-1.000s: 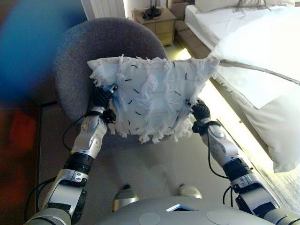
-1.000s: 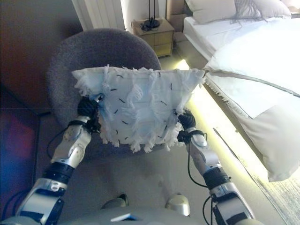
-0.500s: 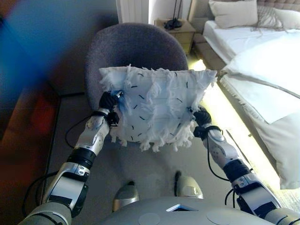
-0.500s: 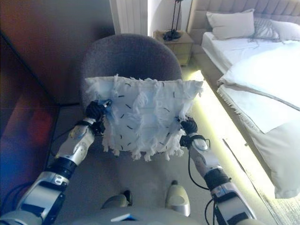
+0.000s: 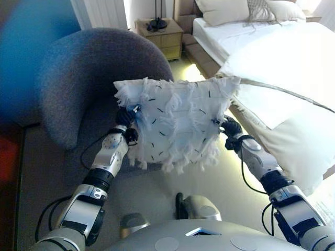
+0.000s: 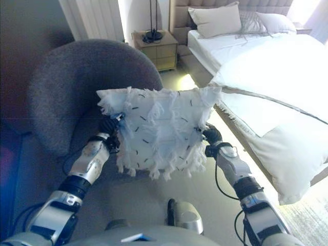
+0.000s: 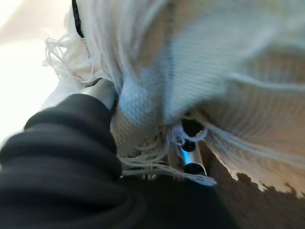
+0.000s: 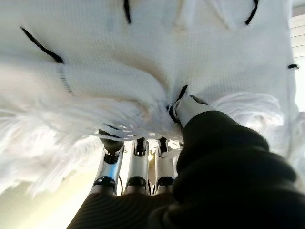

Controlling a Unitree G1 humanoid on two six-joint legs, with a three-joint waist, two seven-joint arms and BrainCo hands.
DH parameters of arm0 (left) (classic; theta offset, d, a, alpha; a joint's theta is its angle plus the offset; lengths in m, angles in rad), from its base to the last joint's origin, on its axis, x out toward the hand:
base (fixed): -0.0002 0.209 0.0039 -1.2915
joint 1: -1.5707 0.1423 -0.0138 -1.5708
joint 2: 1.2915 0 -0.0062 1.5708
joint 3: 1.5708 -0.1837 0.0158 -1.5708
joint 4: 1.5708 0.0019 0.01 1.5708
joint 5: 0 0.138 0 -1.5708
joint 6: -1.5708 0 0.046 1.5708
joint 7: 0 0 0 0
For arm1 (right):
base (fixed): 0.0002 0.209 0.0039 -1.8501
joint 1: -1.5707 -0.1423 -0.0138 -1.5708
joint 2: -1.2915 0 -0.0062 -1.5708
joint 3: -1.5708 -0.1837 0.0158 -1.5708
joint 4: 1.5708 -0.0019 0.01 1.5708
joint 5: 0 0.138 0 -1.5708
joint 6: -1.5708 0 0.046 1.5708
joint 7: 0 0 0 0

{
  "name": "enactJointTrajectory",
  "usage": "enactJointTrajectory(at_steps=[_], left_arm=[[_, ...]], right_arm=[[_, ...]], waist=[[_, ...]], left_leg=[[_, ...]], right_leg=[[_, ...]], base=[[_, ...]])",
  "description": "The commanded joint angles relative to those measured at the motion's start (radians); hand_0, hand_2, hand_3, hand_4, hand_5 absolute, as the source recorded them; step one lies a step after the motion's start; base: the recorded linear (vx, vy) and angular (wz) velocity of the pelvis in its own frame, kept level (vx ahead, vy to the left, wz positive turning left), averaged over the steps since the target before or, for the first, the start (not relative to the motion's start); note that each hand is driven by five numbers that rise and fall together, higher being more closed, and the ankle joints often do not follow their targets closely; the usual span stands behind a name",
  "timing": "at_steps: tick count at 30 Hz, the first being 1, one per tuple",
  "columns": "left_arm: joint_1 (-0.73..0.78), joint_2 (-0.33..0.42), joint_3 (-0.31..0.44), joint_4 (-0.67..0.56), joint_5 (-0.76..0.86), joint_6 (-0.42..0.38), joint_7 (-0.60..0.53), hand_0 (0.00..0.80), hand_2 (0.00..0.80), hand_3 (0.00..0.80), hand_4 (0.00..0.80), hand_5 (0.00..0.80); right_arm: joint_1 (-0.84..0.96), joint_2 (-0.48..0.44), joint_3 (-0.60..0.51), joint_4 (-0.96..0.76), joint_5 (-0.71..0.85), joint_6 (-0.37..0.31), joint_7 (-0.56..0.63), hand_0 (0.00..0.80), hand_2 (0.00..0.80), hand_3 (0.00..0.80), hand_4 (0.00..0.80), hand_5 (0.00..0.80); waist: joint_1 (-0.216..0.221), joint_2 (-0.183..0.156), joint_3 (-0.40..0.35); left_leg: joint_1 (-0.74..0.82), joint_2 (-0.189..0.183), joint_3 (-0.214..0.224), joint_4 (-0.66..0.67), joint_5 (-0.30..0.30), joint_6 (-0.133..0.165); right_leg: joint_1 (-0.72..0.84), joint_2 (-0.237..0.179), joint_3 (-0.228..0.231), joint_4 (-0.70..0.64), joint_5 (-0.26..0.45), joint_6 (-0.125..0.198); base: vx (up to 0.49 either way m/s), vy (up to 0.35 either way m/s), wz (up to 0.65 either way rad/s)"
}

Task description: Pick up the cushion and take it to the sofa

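Observation:
A white fringed cushion (image 5: 175, 123) with short black dashes hangs in the air before me, held upright between both hands. My left hand (image 5: 125, 117) grips its left edge, thumb (image 7: 102, 90) pressed into the cloth and fingers (image 7: 190, 160) curled behind. My right hand (image 5: 230, 127) grips the right edge the same way, thumb (image 8: 188, 107) on the face and fingers (image 8: 138, 164) under the fringe. A round grey armchair (image 5: 89, 73) stands behind the cushion to the left.
A bed with white bedding (image 5: 282, 68) and pillows (image 5: 222, 10) fills the right side, its edge lit from below. A small wooden nightstand (image 5: 159, 34) with a lamp base stands at the back. Grey carpet (image 5: 152, 193) lies underfoot.
The whole view has swung, so the armchair now sits further left and more of the bed shows. The cushion stays held between both hands.

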Motion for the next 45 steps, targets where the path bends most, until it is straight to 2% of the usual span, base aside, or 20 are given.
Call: enactJointTrajectory(at_steps=[1, 3, 5, 8, 10, 13, 17, 18, 23, 25, 26, 28, 29, 31, 34, 36, 39, 42, 43, 45], left_arm=[[-0.083, -0.001, 0.000, -0.116, -0.009, -0.064, -0.025, 0.800, 0.800, 0.800, 0.800, 0.800], [-0.077, 0.004, 0.009, -0.118, -0.034, -0.067, -0.035, 0.800, 0.800, 0.800, 0.800, 0.800], [-0.084, 0.009, 0.015, -0.116, -0.042, -0.059, -0.037, 0.800, 0.800, 0.800, 0.800, 0.800], [-0.108, 0.007, 0.020, -0.097, -0.059, -0.041, -0.031, 0.800, 0.800, 0.800, 0.800, 0.800], [-0.123, -0.004, 0.023, -0.063, -0.053, -0.050, -0.029, 0.800, 0.800, 0.800, 0.800, 0.800], [-0.156, -0.012, 0.011, 0.010, -0.055, -0.087, -0.025, 0.800, 0.800, 0.800, 0.800, 0.800], [-0.193, -0.013, -0.014, 0.053, -0.048, -0.111, -0.032, 0.800, 0.800, 0.800, 0.800, 0.800], [-0.202, -0.015, -0.017, 0.054, -0.042, -0.107, -0.040, 0.800, 0.800, 0.800, 0.800, 0.800], [-0.198, 0.001, -0.016, 0.047, -0.012, -0.088, -0.052, 0.800, 0.800, 0.800, 0.800, 0.800], [-0.189, 0.002, -0.024, 0.048, -0.013, -0.094, -0.046, 0.800, 0.800, 0.800, 0.800, 0.800], [-0.186, 0.007, -0.029, 0.045, -0.027, -0.102, -0.051, 0.800, 0.800, 0.800, 0.800, 0.800], [-0.182, 0.011, -0.029, 0.042, -0.058, -0.100, -0.058, 0.800, 0.800, 0.800, 0.800, 0.800], [-0.172, 0.006, -0.018, 0.038, -0.053, -0.095, -0.065, 0.800, 0.800, 0.800, 0.800, 0.800], [-0.159, 0.002, -0.013, 0.023, -0.042, -0.080, -0.059, 0.800, 0.800, 0.800, 0.800, 0.800], [-0.163, 0.007, -0.030, 0.016, -0.055, -0.080, -0.038, 0.800, 0.800, 0.800, 0.800, 0.800], [-0.151, 0.000, -0.039, 0.012, -0.042, -0.084, -0.024, 0.800, 0.800, 0.800, 0.800, 0.800], [-0.115, -0.011, -0.020, 0.004, 0.000, -0.080, -0.022, 0.800, 0.800, 0.800, 0.800, 0.800], [-0.082, -0.016, 0.011, 0.003, 0.029, -0.072, -0.004, 0.800, 0.800, 0.800, 0.800, 0.800], [-0.071, -0.015, 0.027, 0.000, 0.038, -0.067, 0.004, 0.800, 0.800, 0.800, 0.800, 0.800], [-0.065, -0.012, 0.036, 0.003, 0.022, -0.066, 0.023, 0.800, 0.800, 0.800, 0.800, 0.800]], right_arm=[[-0.122, 0.038, 0.030, -0.029, 0.047, -0.094, 0.054, 0.800, 0.800, 0.800, 0.800, 0.800], [-0.139, 0.051, 0.044, -0.017, 0.042, -0.091, 0.032, 0.800, 0.800, 0.800, 0.800, 0.800], [-0.159, 0.076, 0.060, -0.007, 0.042, -0.080, 0.004, 0.800, 0.800, 0.800, 0.800, 0.800], [-0.168, 0.093, 0.070, -0.001, 0.034, -0.074, -0.010, 0.800, 0.800, 0.800, 0.800, 0.800], [-0.175, 0.094, 0.075, 0.008, 0.038, -0.075, -0.006, 0.800, 0.800, 0.800, 0.800, 0.800], [-0.191, 0.094, 0.071, 0.020, 0.047, -0.065, 0.012, 0.800, 0.800, 0.800, 0.800, 0.800], [-0.164, 0.093, 0.064, -0.015, 0.016, -0.065, -0.002, 0.800, 0.800, 0.800, 0.800, 0.800], [-0.157, 0.093, 0.057, -0.023, 0.017, -0.070, -0.011, 0.800, 0.800, 0.800, 0.800, 0.800], [-0.141, 0.120, 0.049, -0.031, 0.042, -0.096, -0.028, 0.800, 0.800, 0.800, 0.800, 0.800], [-0.124, 0.140, 0.046, -0.038, 0.035, -0.118, -0.042, 0.800, 0.800, 0.800, 0.800, 0.800], [-0.110, 0.153, 0.050, -0.058, 0.030, -0.125, -0.066, 0.800, 0.800, 0.800, 0.800, 0.800], [-0.093, 0.164, 0.057, -0.064, 0.035, -0.127, -0.086, 0.800, 0.800, 0.800, 0.800, 0.800], [-0.084, 0.174, 0.066, -0.054, 0.027, -0.132, -0.088, 0.800, 0.800, 0.800, 0.800, 0.800], [-0.074, 0.188, 0.081, -0.038, 0.002, -0.137, -0.090, 0.800, 0.800, 0.800, 0.800, 0.800], [-0.079, 0.178, 0.087, -0.034, -0.002, -0.129, -0.086, 0.800, 0.800, 0.800, 0.800, 0.800], [-0.072, 0.172, 0.077, -0.051, 0.012, -0.119, -0.068, 0.800, 0.800, 0.800, 0.800, 0.800], [-0.057, 0.170, 0.058, -0.053, 0.006, -0.102, -0.008, 0.800, 0.800, 0.800, 0.800, 0.800], [-0.052, 0.181, 0.064, -0.054, -0.052, -0.081, 0.029, 0.800, 0.800, 0.800, 0.800, 0.800], [-0.050, 0.179, 0.072, -0.059, -0.064, -0.078, 0.041, 0.800, 0.800, 0.800, 0.800, 0.800], [-0.048, 0.184, 0.102, -0.075, -0.078, -0.068, 0.028, 0.800, 0.800, 0.800, 0.800, 0.800]], waist=[[0.015, -0.043, -0.049], [0.033, -0.044, -0.042], [0.049, -0.031, -0.041], [0.073, -0.017, -0.048], [0.077, -0.012, -0.058], [0.064, 0.005, -0.075], [0.044, 0.034, -0.080], [0.040, 0.036, -0.075], [0.059, 0.021, -0.055], [0.073, 0.021, -0.055], [0.074, 0.033, -0.046], [0.075, 0.039, -0.038], [0.080, 0.040, -0.036], [0.084, 0.046, -0.031], [0.068, 0.035, -0.006], [0.056, 0.015, 0.008], [0.059, 0.001, 0.014], [0.074, -0.005, 0.001], [0.079, -0.004, -0.005], [0.083, -0.006, -0.016]], left_leg=[[-0.019, -0.059, 0.045, 0.117, 0.079, 0.078], [-0.018, -0.074, 0.038, 0.010, 0.077, 0.089], [-0.008, -0.080, 0.037, -0.185, 0.109, 0.081], [-0.025, -0.082, -0.019, -0.380, 0.128, 0.063], [-0.017, -0.083, -0.036, -0.452, 0.108, 0.060], [0.016, -0.090, -0.023, -0.519, 0.058, 0.063], [0.048, -0.082, 0.029, -0.648, 0.099, 0.054], [0.046, -0.085, 0.043, -0.644, 0.097, 0.060], [0.024, -0.141, 0.018, -0.590, 0.041, 0.114], [0.024, -0.174, 0.034, -0.594, 0.027, 0.144], [0.038, -0.188, 0.042, -0.596, 0.015, 0.163], [0.065, -0.207, 0.030, -0.600, -0.008, 0.170], [0.080, -0.220, 0.031, -0.612, -0.009, 0.176], [0.092, -0.224, 0.031, -0.639, 0.007, 0.179], [0.114, -0.228, 0.000, -0.647, -0.011, 0.158], [0.132, -0.228, 0.007, -0.640, -0.038, 0.149], [0.164, -0.209, 0.026, -0.625, -0.065, 0.143], [0.175, -0.195, 0.050, -0.575, -0.094, 0.143], [0.176, -0.186, 0.057, -0.554, -0.102, 0.138], [0.158, -0.172, 0.051, -0.483, -0.128, 0.127]], right_leg=[[0.102, -0.049, 0.000, -0.120, 0.033, 0.068], [0.128, -0.042, 0.008, -0.138, 0.028, 0.071], [0.143, -0.036, -0.002, -0.123, 0.005, 0.080], [0.167, -0.044, 0.003, -0.094, -0.034, 0.097], [0.194, -0.055, 0.015, -0.090, -0.054, 0.109], [0.214, -0.072, 0.018, -0.075, -0.078, 0.128], [0.222, -0.081, -0.010, -0.072, -0.089, 0.148], [0.218, -0.088, -0.015, -0.062, -0.094, 0.152], [0.170, -0.151, -0.014, 0.059, -0.050, 0.197], [0.146, -0.206, -0.026, 0.202, 0.025, 0.208], [0.079, -0.250, -0.018, 0.380, 0.074, 0.197], [0.032, -0.271, -0.005, 0.482, 0.081, 0.190], [0.006, -0.285, -0.009, 0.486, 0.107, 0.190], [-0.022, -0.270, -0.016, 0.387, 0.127, 0.182], [-0.052, -0.218, 0.018, 0.099, 0.151, 0.204], [-0.067, -0.219, 0.018, -0.036, 0.196, 0.232], [-0.050, -0.231, -0.013, -0.077, 0.203, 0.251], [-0.016, -0.258, -0.068, -0.040, 0.174, 0.244], [0.002, -0.258, -0.085, -0.048, 0.137, 0.237], [0.023, -0.246, -0.084, -0.076, 0.106, 0.229]], base=[[0.276, -0.033, -0.08], [0.299, 0.011, -0.01], [0.295, 0.072, -0.05], [0.249, 0.077, -0.06], [0.235, 0.109, -0.27], [0.213, 0.150, -0.30], [0.190, 0.207, -0.35], [0.198, 0.261, 0.16], [0.184, 0.186, 0.25], [0.205, 0.278, 0.02], [0.192, 0.288, 0.02], [0.233, 0.247, 0.07], [0.191, 0.176, 0.07], [0.168, 0.012, 0.02], [0.181, -0.143, -0.15], [0.159, -0.134, -0.19], [0.244, -0.129, 0.12], [0.242, -0.097, 0.34], [0.233, -0.131, 0.20], [0.213, -0.164, 0.04]])
